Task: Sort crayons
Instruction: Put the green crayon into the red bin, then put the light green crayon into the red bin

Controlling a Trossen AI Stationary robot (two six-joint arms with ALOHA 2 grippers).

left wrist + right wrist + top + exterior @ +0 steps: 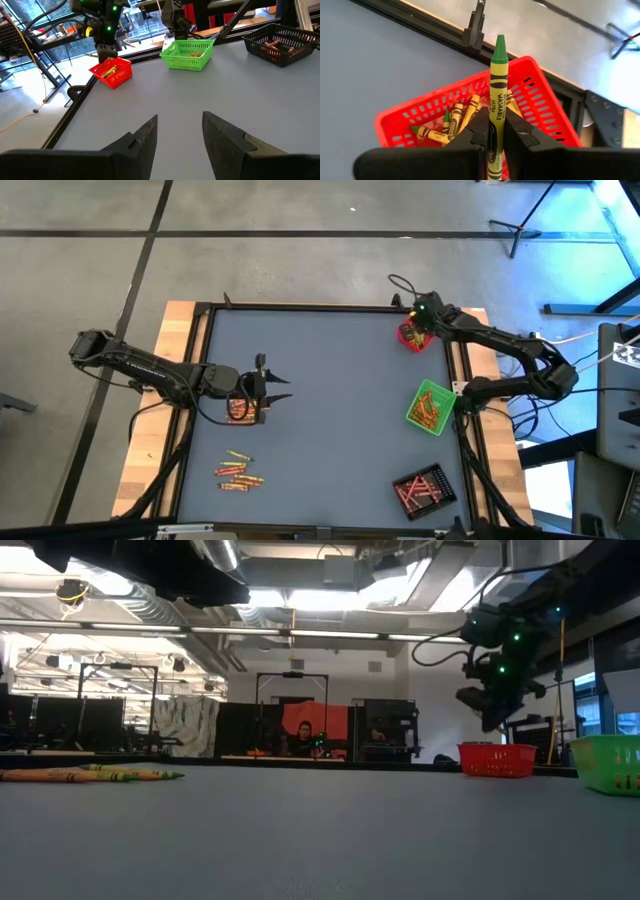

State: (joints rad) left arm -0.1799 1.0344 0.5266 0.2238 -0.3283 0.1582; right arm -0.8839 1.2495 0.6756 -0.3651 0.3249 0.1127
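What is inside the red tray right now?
Several yellow and green crayons lie in the red tray. The right gripper and its green crayon hide the middle.

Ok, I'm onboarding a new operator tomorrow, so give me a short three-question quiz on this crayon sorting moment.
1. True or false: the right end effector holds a green crayon above the red basket.
2. Which basket sits nearest the loose crayons on the mat? A) red basket B) green basket C) black basket
3. Fill in: the left end effector stands ____, with nothing between its fingers.

Key: 1 true; 2 C; 3 open.
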